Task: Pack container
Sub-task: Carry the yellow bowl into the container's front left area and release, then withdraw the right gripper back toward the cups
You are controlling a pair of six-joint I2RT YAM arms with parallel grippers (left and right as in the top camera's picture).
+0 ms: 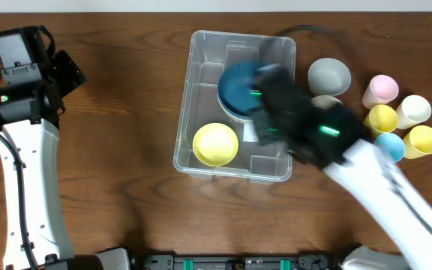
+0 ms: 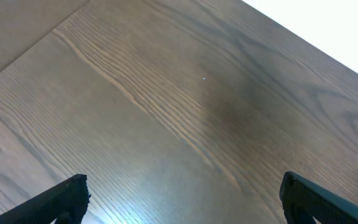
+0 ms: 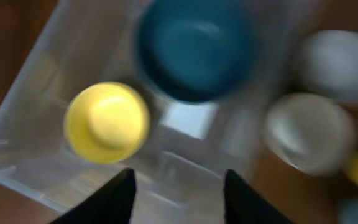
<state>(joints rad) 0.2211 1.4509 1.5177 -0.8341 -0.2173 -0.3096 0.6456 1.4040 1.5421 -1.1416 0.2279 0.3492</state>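
Room saved, likely: round yellow plastic bowl (image 1: 215, 144) beside round blue bowl (image 1: 238, 88) in large clear plastic container (image 1: 186, 112).
Right fingers (image 3: 118, 198) wide, empty, just short of both; left fingers (image 2: 64, 198) wide, idle.

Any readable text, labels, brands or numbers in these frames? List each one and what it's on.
No text can be read in any view.
Only candidate: white label on the base of the container. It is too blurred to read in the right wrist view and too small overhead.
yellow bowl, blue bowl: no print visible.
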